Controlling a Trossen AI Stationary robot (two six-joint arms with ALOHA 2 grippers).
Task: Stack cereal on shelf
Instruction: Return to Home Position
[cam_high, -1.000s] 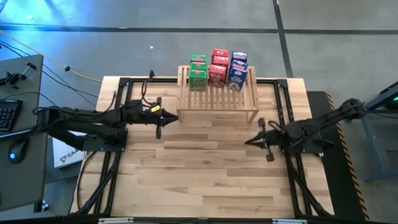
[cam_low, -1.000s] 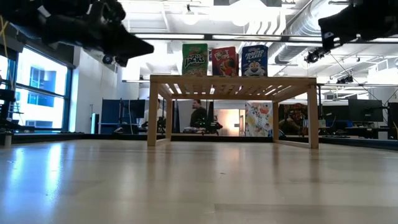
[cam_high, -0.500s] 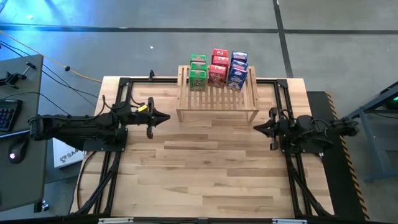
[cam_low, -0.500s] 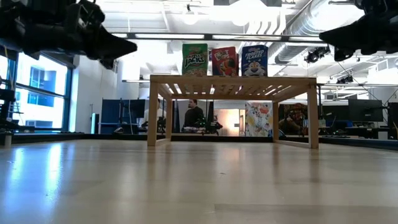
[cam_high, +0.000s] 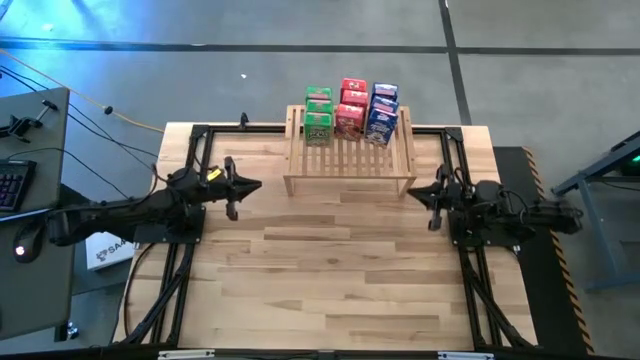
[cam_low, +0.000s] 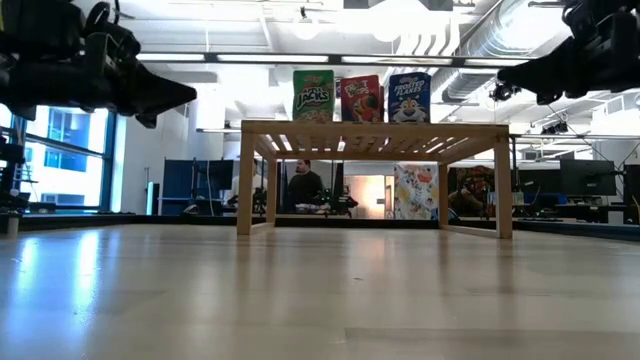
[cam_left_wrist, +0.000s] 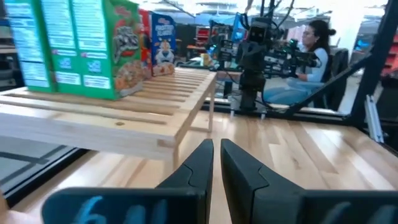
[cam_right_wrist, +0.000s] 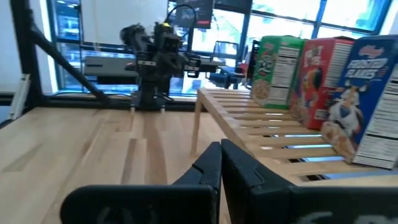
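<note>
Both arms sit farther back toward the side edges than a second ago, my left gripper and right gripper pinched closed and empty, flanking the shelf at upper centre, the right one closer, with the cereal boxes up-frame of both.

Light-wood shelf, upper centre of the high view: a low, wide rack on short legs, with a level top of parallel slats. The cereal boxes stand upright on the rear half of the slats, in three rows running front to back. Green boxes are at left, red boxes in the middle and blue-and-white boxes at right. The rows stand just beside one another. In the low view, the front box of each row faces the camera.
</note>
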